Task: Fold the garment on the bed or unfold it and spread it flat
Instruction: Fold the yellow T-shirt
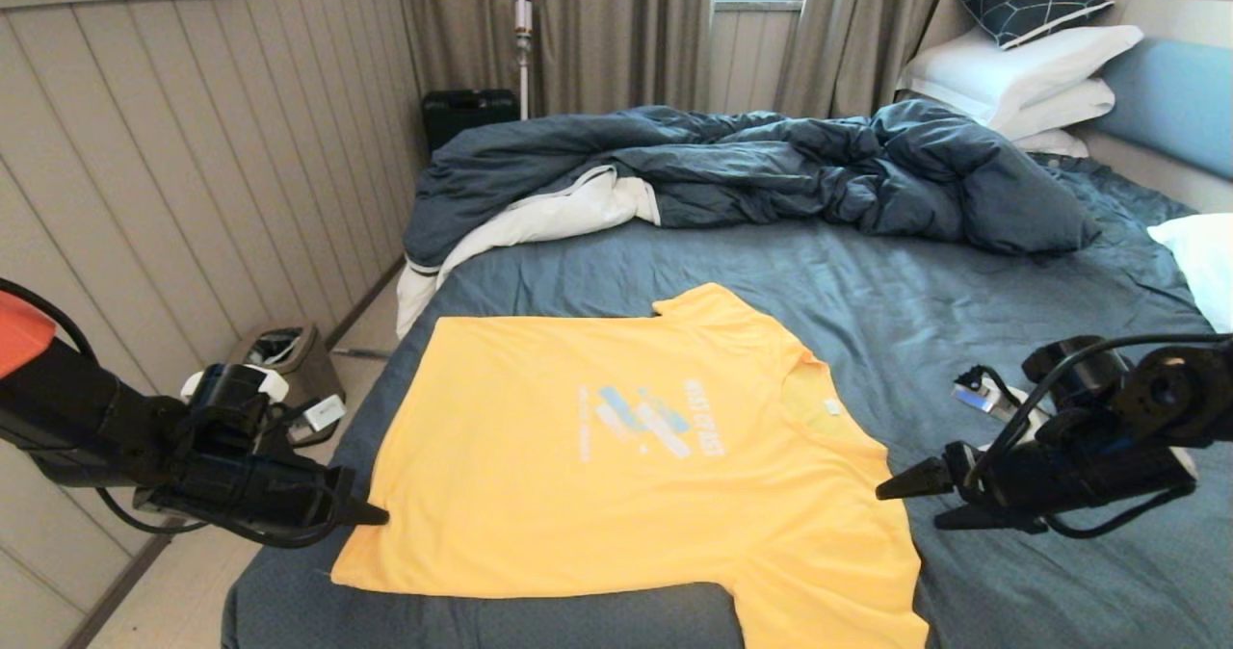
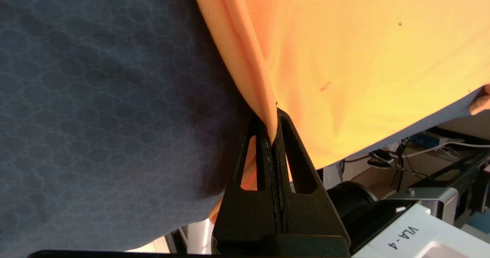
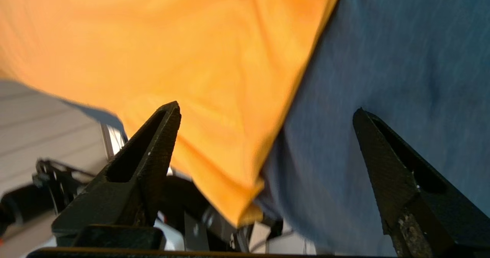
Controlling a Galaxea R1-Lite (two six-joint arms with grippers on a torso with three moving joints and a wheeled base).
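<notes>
Lettering on the shirt (image 1: pixel 616 456): you have a white and pale blue chest print whose words cannot be read with certainty from the head view, and a small white neck label (image 1: pixel 833 406) with nothing legible on it. In the left wrist view, a white tag (image 2: pixel 407 237) on the robot body reads "VLA-4".

Orientation: your shirt lies spread flat, print up, on the sheet of the bed (image 1: pixel 963 293). Its long axis runs along the bed, with the collar toward the headboard (image 1: pixel 1175 100) end and the hem toward the wall-side edge. One sleeve (image 1: pixel 713 307) points toward the rumpled duvet (image 1: pixel 771 168); the other sleeve (image 1: pixel 828 601) lies at the near edge of the bed, its corner hanging past that edge in the right wrist view.

Left gripper (image 1: pixel 371 514): it sits at the hem, by the shirt's near corner. The left wrist view shows both fingers (image 2: pixel 291 166) pressed together with a pinch of yellow fabric (image 2: pixel 344 59) clamped between them, so you are holding the hem.

Right gripper (image 1: pixel 910 500): it hovers just beside the shirt's shoulder, on the headboard side of the near sleeve. Its fingers (image 3: pixel 153 151) stand wide apart and hold nothing; the sleeve edge (image 3: pixel 245 204) lies between them, with bare sheet (image 3: pixel 383 59) under the other finger.

White pillows (image 1: pixel 1021 71) are stacked against the headboard, well apart from the shirt. A small bin (image 1: pixel 284 355) stands on the floor beside the bed, beyond the left gripper.
</notes>
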